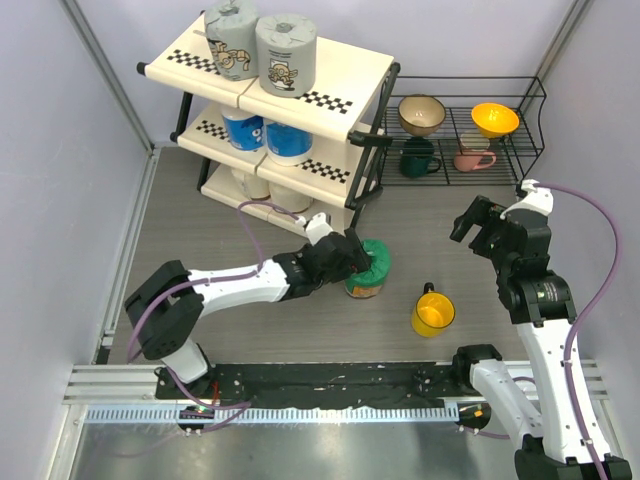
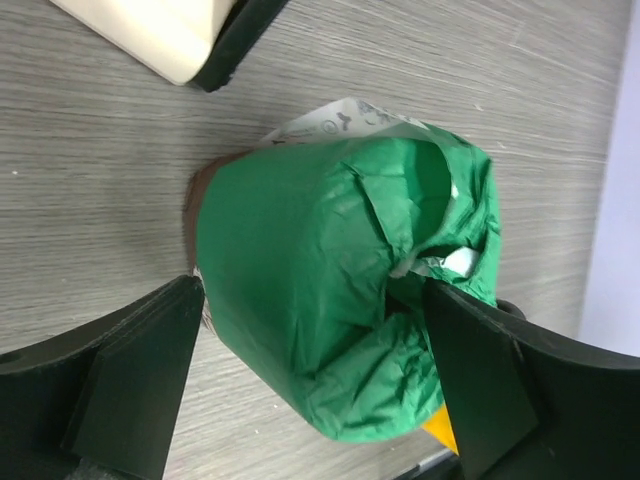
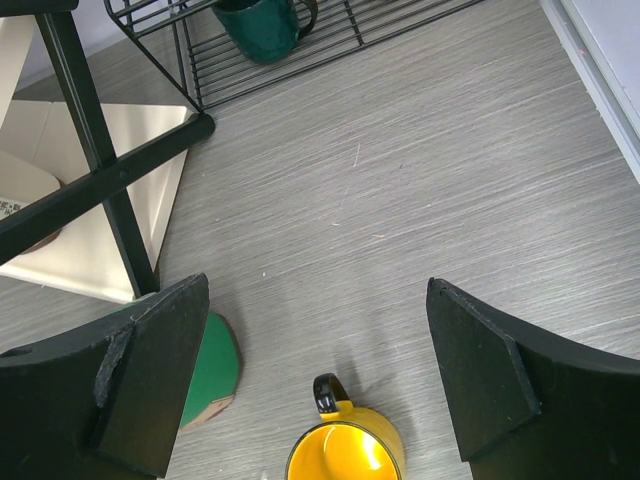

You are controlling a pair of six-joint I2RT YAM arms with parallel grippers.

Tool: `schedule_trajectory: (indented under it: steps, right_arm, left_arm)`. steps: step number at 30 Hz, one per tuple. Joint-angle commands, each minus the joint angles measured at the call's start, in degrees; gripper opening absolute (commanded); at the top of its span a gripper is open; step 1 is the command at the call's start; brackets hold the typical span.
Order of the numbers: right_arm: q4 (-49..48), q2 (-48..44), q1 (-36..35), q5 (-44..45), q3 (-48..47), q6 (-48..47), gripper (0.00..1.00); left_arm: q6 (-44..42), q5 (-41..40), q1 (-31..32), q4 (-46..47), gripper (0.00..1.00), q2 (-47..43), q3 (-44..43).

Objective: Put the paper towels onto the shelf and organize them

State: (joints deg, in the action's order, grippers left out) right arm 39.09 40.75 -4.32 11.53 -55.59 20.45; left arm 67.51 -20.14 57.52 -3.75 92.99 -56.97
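Note:
The green paper towel roll (image 1: pixel 370 266) stands upright on the table in front of the shelf (image 1: pixel 345 75). My left gripper (image 1: pixel 350 256) is open wide and straddles it, one finger at its base and one at its crumpled twisted top (image 2: pixel 440 262); in the left wrist view the roll (image 2: pixel 300 290) fills the gap of the gripper (image 2: pixel 315 300). Two grey rolls (image 1: pixel 260 45) stand on the top tier, two blue-and-white rolls (image 1: pixel 265 135) on the middle tier, and cream rolls (image 1: pixel 252 185) show partly on the bottom tier. My right gripper (image 1: pixel 476 222) (image 3: pixel 318 290) is open and empty, raised at the right.
A yellow mug (image 1: pixel 433 313) (image 3: pixel 345 455) stands just right of the green roll. A black wire rack (image 1: pixel 470 140) at the back right holds a dark green mug (image 1: pixel 420 158), a pink mug (image 1: pixel 472 158) and two bowls. The shelf's corner (image 2: pixel 160 30) is close beyond the left gripper.

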Motion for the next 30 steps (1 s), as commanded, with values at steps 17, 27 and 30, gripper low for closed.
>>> schedule_trajectory:
  steps: [17,27,30]
  right_arm:
    - [-0.51,-1.81,-0.08,1.21,-0.48,-1.02,0.95]
    - [-0.59,-1.82,0.01,1.39,-0.31,-1.02,0.95]
    - [-0.59,-1.73,0.01,1.04,-0.3,-1.11,0.95]
  left_arm:
    - [1.23,-4.91,1.02,-10.49,0.64,4.92,-6.84]
    - [2.28,-3.41,1.02,-10.84,0.23,3.96,-5.17]
    - [2.63,-4.99,1.02,-11.54,0.24,-0.68,-2.1]
